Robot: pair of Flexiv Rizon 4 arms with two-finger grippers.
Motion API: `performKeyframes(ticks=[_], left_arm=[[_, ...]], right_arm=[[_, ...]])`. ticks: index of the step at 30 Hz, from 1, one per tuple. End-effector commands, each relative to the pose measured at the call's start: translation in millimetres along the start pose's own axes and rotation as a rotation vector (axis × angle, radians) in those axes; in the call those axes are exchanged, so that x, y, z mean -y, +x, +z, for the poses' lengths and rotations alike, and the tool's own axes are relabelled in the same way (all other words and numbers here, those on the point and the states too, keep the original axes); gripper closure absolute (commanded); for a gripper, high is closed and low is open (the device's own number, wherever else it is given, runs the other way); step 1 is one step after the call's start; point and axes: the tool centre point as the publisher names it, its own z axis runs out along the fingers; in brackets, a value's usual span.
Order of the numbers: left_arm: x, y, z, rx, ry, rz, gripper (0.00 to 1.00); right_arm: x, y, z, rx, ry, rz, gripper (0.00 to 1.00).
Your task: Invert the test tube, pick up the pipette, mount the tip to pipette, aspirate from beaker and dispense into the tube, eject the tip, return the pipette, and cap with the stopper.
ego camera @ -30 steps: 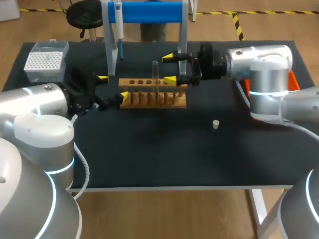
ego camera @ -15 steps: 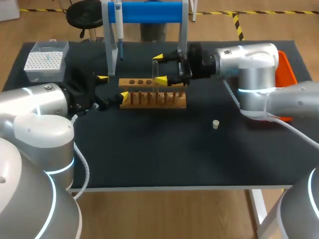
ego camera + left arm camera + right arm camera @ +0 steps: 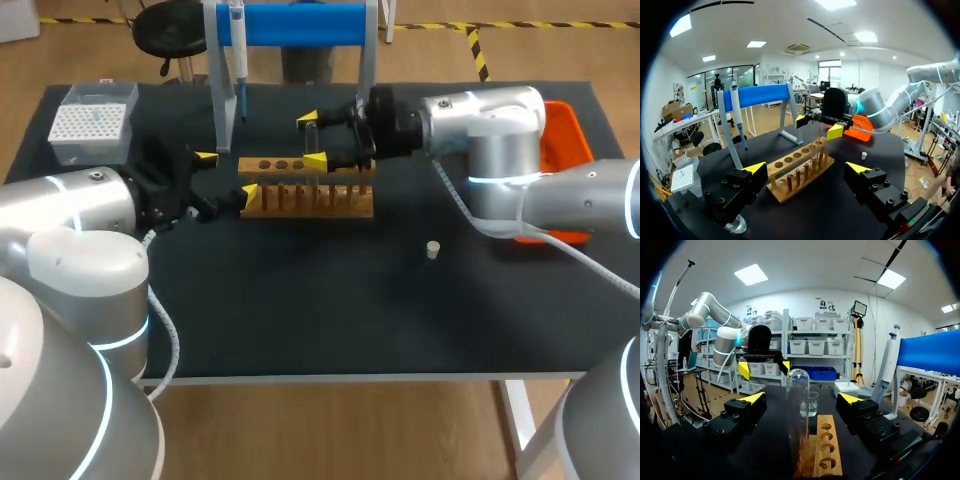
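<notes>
In the head view, the right gripper [image 3: 313,140] is open around the upside-down test tube [image 3: 312,130] in the wooden rack [image 3: 305,198], and the left gripper [image 3: 227,173] is open at the rack's left end. In the left wrist view, the rack lies ahead of the spread fingers. In the right wrist view, the tube stands between the fingers, touching neither.

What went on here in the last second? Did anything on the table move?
The right gripper slid left above the rack. Its open fingers now stand on either side of the tube without touching it. Nothing was grasped or let go. The left gripper, open at the rack's left end, kept still, and the tube, rack and stopper stayed where they were.
</notes>
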Motion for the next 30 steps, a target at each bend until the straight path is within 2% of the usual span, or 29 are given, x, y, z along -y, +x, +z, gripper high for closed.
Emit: performKeyframes(ticks=[1,5,8,21,23,25,27,28,30], left_arm=[[-0.4,0.3,0.5,0.001,0.001,-0.001,0.0],[-0.4,0.3,0.5,0.001,0.001,-0.001,0.0],[-0.4,0.3,0.5,0.001,0.001,-0.001,0.0],[-0.4,0.3,0.5,0.001,0.001,-0.001,0.0],[-0.4,0.3,0.5,0.001,0.001,-0.001,0.0],[-0.4,0.3,0.5,0.001,0.001,-0.001,0.0],[-0.4,0.3,0.5,0.001,0.001,-0.001,0.0],[-0.4,0.3,0.5,0.001,0.001,-0.001,0.0],[-0.4,0.3,0.5,0.001,0.001,-0.001,0.0]], right_arm=[[2.8,-3.9,1.8,-0.006,-0.004,0.002,0.18],[3.4,-4.0,2.9,-0.001,-0.005,0.003,0.42],[3.5,-3.6,3.0,0.0,-0.005,0.003,0.49],[4.2,-2.8,3.2,0.006,-0.01,0.006,0.52],[4.0,-2.8,3.0,0.006,-0.01,0.006,0.56],[3.2,-2.7,2.4,0.006,-0.011,0.005,0.7],[2.1,-2.7,1.9,0.007,-0.012,0.006,0.95],[1.9,-2.7,1.8,0.007,-0.013,0.006,1.0],[1.5,-2.7,1.6,0.007,-0.014,0.007,1.0]])
